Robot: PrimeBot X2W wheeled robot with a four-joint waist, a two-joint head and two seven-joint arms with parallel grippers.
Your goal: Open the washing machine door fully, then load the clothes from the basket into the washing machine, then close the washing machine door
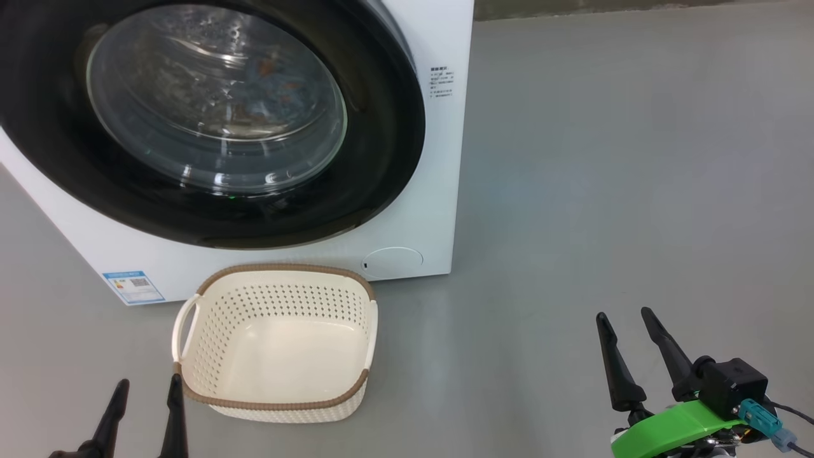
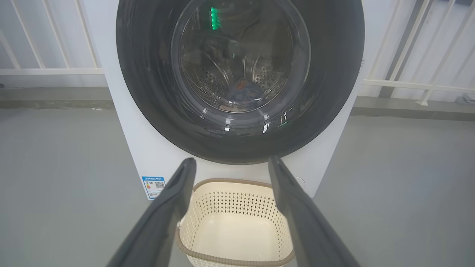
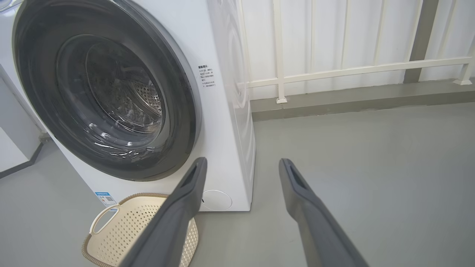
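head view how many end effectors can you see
2. The left end effector is at the lower left, by the basket's near corner. The right end effector is at the lower right, over the grey floor. Both are open, holding nothing.

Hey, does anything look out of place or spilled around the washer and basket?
Nothing stands out. The round glossy black door sits shut on the white front-loading washing machine, and the cream perforated plastic basket stands upright and empty.
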